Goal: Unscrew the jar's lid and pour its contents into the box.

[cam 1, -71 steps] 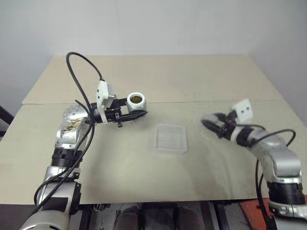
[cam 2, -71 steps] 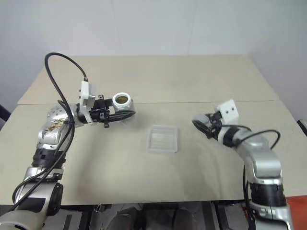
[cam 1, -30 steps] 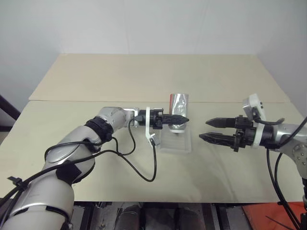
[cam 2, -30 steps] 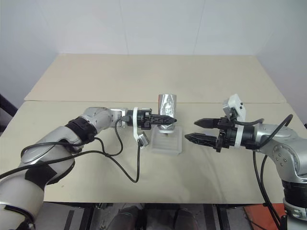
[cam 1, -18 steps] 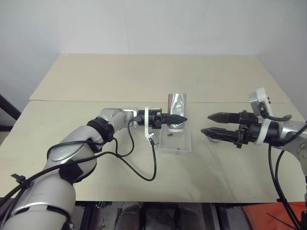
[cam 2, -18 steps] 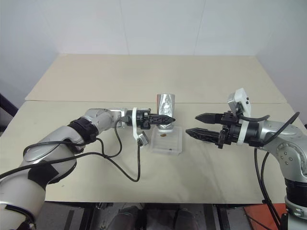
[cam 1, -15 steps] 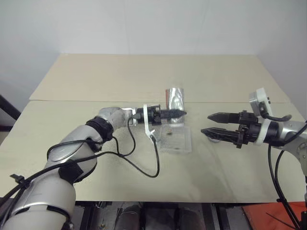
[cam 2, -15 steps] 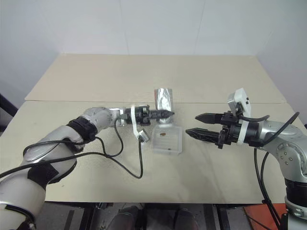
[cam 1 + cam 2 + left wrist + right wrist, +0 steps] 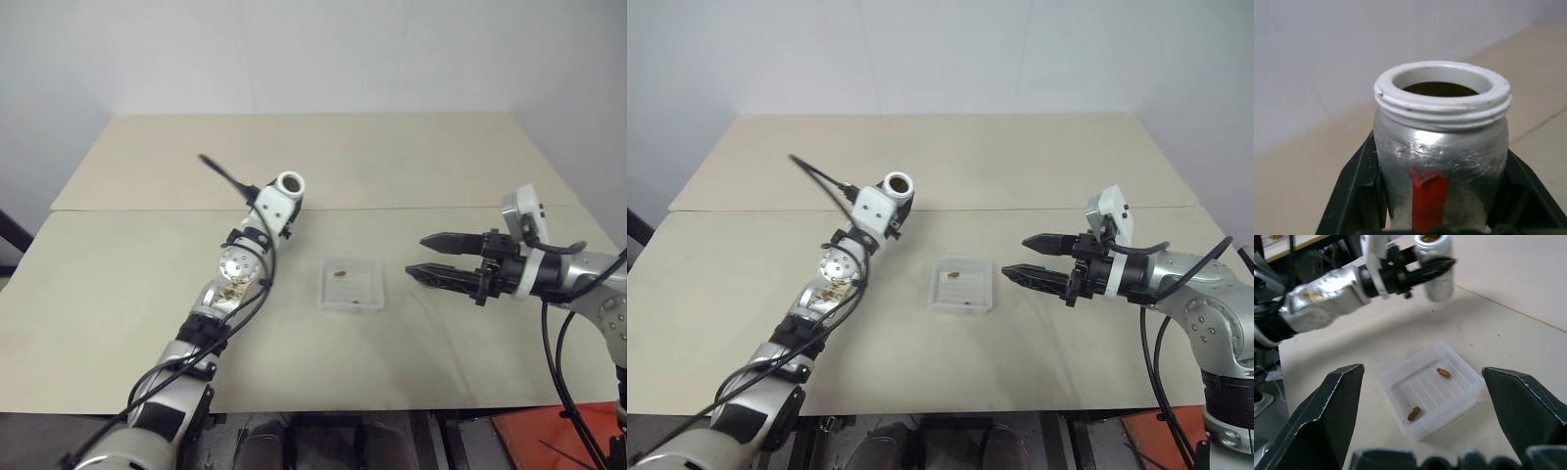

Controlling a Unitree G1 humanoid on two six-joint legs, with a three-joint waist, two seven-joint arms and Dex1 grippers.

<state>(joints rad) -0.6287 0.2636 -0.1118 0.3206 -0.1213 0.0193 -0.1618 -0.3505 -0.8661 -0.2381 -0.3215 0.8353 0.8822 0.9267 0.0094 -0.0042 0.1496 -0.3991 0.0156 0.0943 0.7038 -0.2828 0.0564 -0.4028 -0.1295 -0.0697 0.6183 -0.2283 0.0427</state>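
Pouring looks done, or close to it: lid off, jar [image 9: 289, 185] upright again with its open white threaded mouth [image 9: 1442, 88] facing up, carried off toward the far left part of the desk [image 9: 118, 294]. Clamped at the sides by the left pincer [image 9: 1440, 205], black fingers [image 9: 1354, 196] pressed against the silvery wall either side of the red stripe [image 9: 1429, 196]. Something dark visible just inside the rim in the left wrist view (remaining contents or only shadow, cannot tell).

Box [image 9: 352, 284] flat near the middle of the desk, well clear of the jar, toward the near right of it. Two small brownish bits [image 9: 1443, 373] on its ribbed floor, one near the far wall, one [image 9: 1414, 412] nearer the front corner.

Right pincer [image 9: 441, 258] level above the desk, just off the right edge of the box, fingers spread wide with nothing between them, tips aimed across at the box. Not touching it.

Lid not picked out anywhere with confidence.

Next move, as a judgement: check the jar for anything left; if so, back over the box and tip the mouth down above the ribbed floor, low enough to keep such light bits from bouncing over the shallow wall. Otherwise, set the jar down on open desk away from the box.
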